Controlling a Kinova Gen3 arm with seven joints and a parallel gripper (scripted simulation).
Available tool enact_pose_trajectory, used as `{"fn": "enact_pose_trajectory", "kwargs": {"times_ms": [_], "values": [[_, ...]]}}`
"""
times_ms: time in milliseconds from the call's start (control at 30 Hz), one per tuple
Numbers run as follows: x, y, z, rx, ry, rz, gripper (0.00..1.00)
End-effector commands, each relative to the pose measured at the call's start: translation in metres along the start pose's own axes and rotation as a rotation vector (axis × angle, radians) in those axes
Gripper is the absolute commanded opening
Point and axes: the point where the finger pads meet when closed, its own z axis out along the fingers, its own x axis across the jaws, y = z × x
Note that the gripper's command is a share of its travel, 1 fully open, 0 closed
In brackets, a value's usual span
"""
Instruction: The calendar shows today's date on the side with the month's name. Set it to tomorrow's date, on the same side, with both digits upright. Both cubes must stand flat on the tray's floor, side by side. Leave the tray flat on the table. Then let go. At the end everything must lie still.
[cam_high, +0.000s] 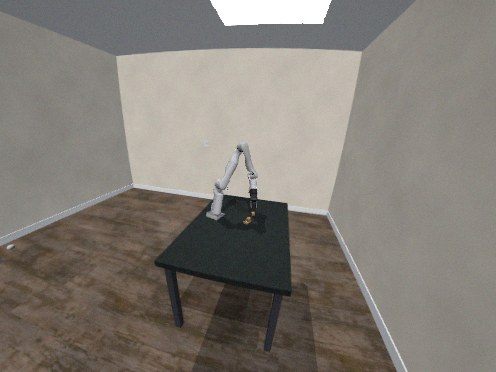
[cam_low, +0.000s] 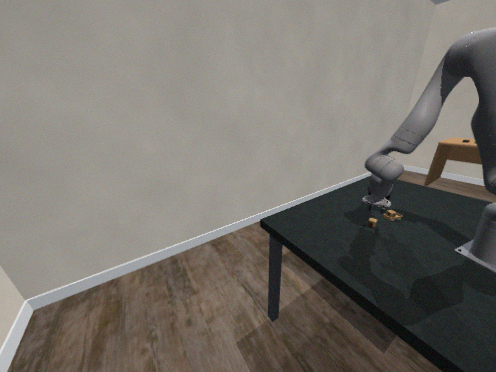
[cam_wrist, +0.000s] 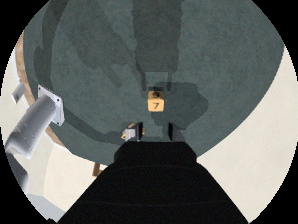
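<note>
A small wooden cube (cam_wrist: 156, 104) (cam_low: 372, 222) (cam_high: 254, 213) lies alone on the dark table (cam_high: 225, 260) (cam_low: 400, 280) (cam_wrist: 220, 63), with a 7 on its top face in the wrist view. The wooden calendar tray (cam_low: 393, 218) (cam_high: 247, 220) stands close beside it, towards the arm's base. It is too small to read, and I cannot tell whether the second cube is in it. A bit of the tray (cam_wrist: 123, 135) shows by my left finger in the wrist view. My gripper (cam_wrist: 155, 128) (cam_low: 378, 204) (cam_high: 253, 206) is open and empty. It hangs low over the table, just short of the cube.
The arm's base (cam_high: 216, 212) (cam_low: 482, 240) (cam_wrist: 36, 123) stands at the table's left edge. A wooden stand (cam_low: 455, 150) is on the floor beyond the table. The table's far edge is near the cube.
</note>
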Motion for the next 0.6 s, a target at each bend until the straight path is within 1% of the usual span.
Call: {"fn": "enact_pose_trajectory", "kwargs": {"times_ms": [0,567], "values": [[0.0003,0.0003,-0.0002,0.0,0.001,0.001,0.87],[0.0003,-0.0034,0.0035,0.0,0.001,0.001,0.87]]}}
